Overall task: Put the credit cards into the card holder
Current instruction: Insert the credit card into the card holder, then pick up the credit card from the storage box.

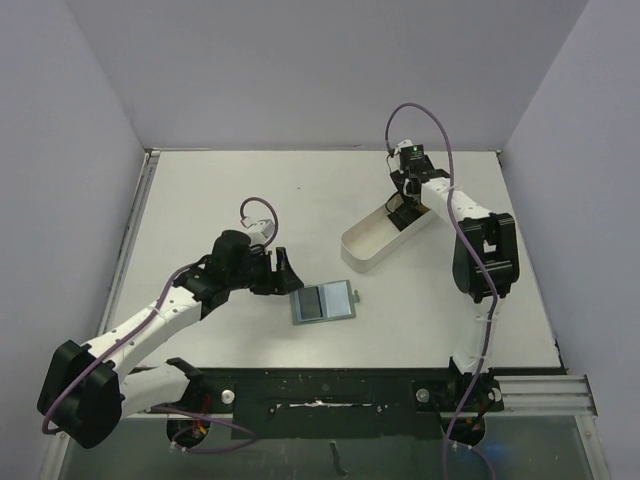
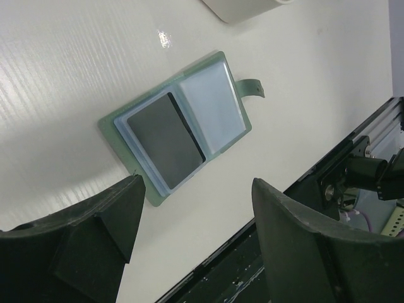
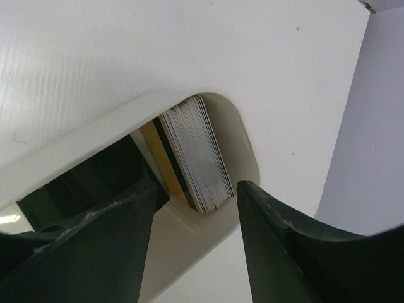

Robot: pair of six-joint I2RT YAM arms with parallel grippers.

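Note:
The card holder (image 1: 323, 302) lies open on the table near the front middle. In the left wrist view it (image 2: 120, 126) holds one black card (image 2: 165, 140) in its left pocket; the right bluish pocket (image 2: 211, 107) is empty and the snap tab (image 2: 252, 87) sticks out. My left gripper (image 1: 285, 272) is open and empty just left of it, above the table (image 2: 199, 208). A stack of credit cards (image 3: 199, 158) stands on edge in the far end of the white tray (image 3: 95, 136). My right gripper (image 1: 403, 210) is open over that end (image 3: 196, 208), its fingers either side of the stack.
The long white tray (image 1: 375, 245) lies diagonally at the right middle. A black rail (image 1: 350, 385) runs along the table's front edge and shows in the left wrist view (image 2: 353, 164). Grey walls stand on the left, back and right.

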